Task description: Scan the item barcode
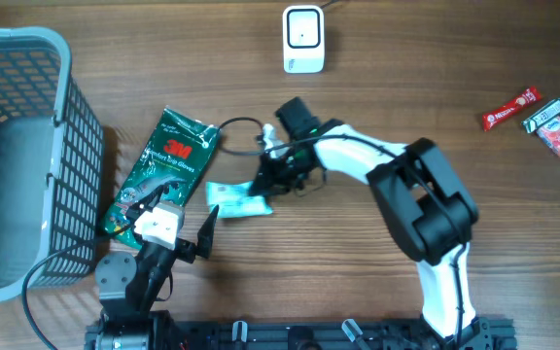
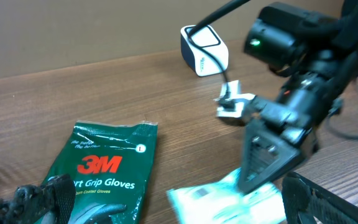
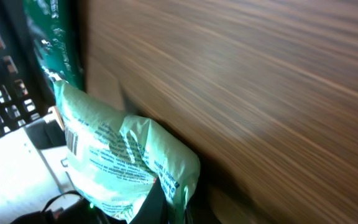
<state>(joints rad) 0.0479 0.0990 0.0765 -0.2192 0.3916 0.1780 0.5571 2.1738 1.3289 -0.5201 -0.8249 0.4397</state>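
Pale green plastic packet lies on the brown wooden table, just beside the dark green bag of gloves. The right gripper pinches one end of it tight. The left gripper, near the glove bag, has its fingers spread wide, holding nothing.

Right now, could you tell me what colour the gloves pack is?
The gloves pack is dark green with a red logo; clearest in the left wrist view.
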